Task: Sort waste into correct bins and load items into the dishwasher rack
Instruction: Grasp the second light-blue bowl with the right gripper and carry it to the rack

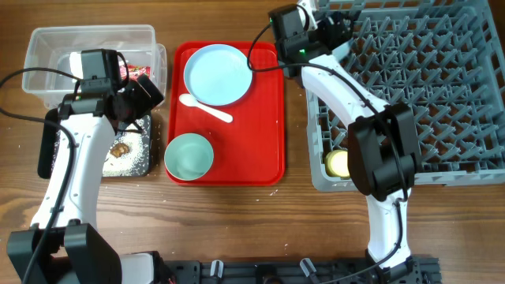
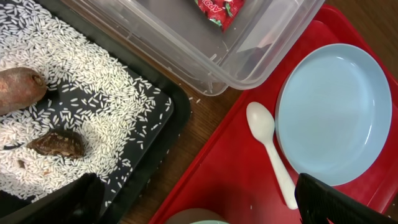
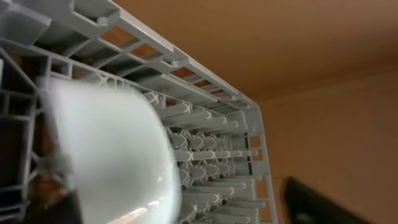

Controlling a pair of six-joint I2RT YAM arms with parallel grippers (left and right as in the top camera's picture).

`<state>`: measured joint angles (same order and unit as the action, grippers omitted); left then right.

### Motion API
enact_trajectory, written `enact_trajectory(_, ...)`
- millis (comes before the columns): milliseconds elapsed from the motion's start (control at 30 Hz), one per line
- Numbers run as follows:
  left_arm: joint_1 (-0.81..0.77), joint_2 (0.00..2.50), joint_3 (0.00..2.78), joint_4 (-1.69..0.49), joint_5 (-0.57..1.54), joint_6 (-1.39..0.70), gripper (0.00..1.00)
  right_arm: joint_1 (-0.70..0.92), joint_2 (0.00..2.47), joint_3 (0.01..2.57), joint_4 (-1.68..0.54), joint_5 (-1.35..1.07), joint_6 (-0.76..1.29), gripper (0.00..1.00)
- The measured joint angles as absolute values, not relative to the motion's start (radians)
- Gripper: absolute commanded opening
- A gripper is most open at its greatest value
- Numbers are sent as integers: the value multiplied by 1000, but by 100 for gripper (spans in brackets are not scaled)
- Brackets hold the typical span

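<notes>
My left gripper [image 1: 150, 95] [image 2: 199, 202] is open and empty, above the gap between the black tray [image 1: 138, 158] [image 2: 161, 143] and the red tray. The black tray holds rice [image 2: 93, 106], an orange-brown root [image 2: 18, 87] and a brown lump [image 2: 59, 143]. The clear tub [image 1: 47, 47] [image 2: 186, 43] holds the red wrapper [image 1: 138, 72] [image 2: 221, 11]. The plate [image 1: 218, 74] [image 2: 336, 112], spoon [image 1: 207, 108] [image 2: 270, 146] and mint bowl [image 1: 188, 155] lie on the red tray. My right gripper [image 1: 335, 28] [image 3: 186, 205] is open beside a blurred pale bowl [image 3: 106, 155] standing in the grey rack [image 1: 442, 87] [image 3: 211, 155]. A yellow cup [image 1: 338, 163] sits in the rack's front left corner.
The flat red tray [image 1: 264, 118] lies between the bins and the rack. Something white [image 1: 69, 60] lies in the clear tub. Wooden table surface runs along the front edge [image 1: 237, 229].
</notes>
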<state>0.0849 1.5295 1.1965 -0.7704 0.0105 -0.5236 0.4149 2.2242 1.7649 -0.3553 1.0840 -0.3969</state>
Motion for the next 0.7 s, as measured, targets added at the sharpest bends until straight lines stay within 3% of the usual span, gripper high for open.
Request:
enact_trajectory(233, 85, 1530, 1196, -770, 10, -524, 100, 442, 2196, 1762, -439, 976, -333, 100)
enact_trajectory(367, 85, 1530, 1196, -771, 10, -524, 100, 453, 2041, 1762, -641, 692, -216, 100)
enact_trajectory(500, 85, 1530, 1196, -770, 11, -524, 100, 453, 1865, 1768, -837, 125, -149, 99)
enact_trajectory(567, 85, 1530, 1196, -770, 11, -524, 100, 461, 1864, 1758, -838, -264, -107, 81)
enact_trajectory(700, 85, 1530, 1196, -771, 12, -524, 100, 533, 1903, 1628, -713, -450, 117, 66)
